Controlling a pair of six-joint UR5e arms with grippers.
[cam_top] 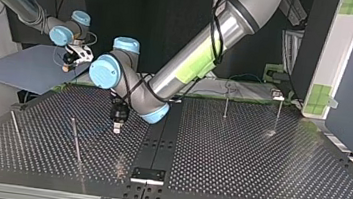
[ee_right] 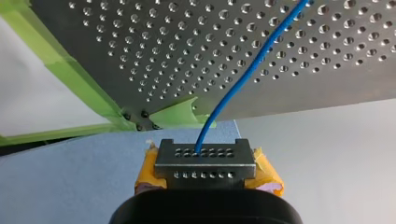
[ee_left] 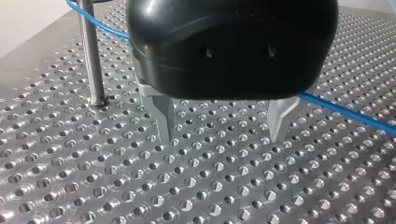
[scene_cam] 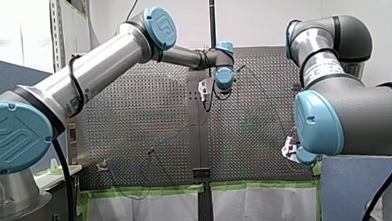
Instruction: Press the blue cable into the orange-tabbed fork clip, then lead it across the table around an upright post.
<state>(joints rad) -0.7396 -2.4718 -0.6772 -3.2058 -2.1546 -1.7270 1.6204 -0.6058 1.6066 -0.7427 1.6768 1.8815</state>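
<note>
A perforated metal table (cam_top: 259,154) fills the work cell, split down the middle by a black strip (cam_top: 160,133) that carries a small black plate (cam_top: 148,174) at its near end in the top view. Green tape (ee_right: 70,79) lines the table's edge, and white sheets (scene_cam: 148,212) hang below it in the front view. A blue-grey board (cam_top: 12,68) lies past the table's corner at the top view's left. A white panel (cam_top: 339,47) patched with green stands at its right.

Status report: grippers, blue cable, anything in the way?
Left gripper open, empty, just over the table. Right gripper shut on blue cable, beyond table edge. Cable passes behind left gripper, by the upright post. Nothing seen blocking.
</note>
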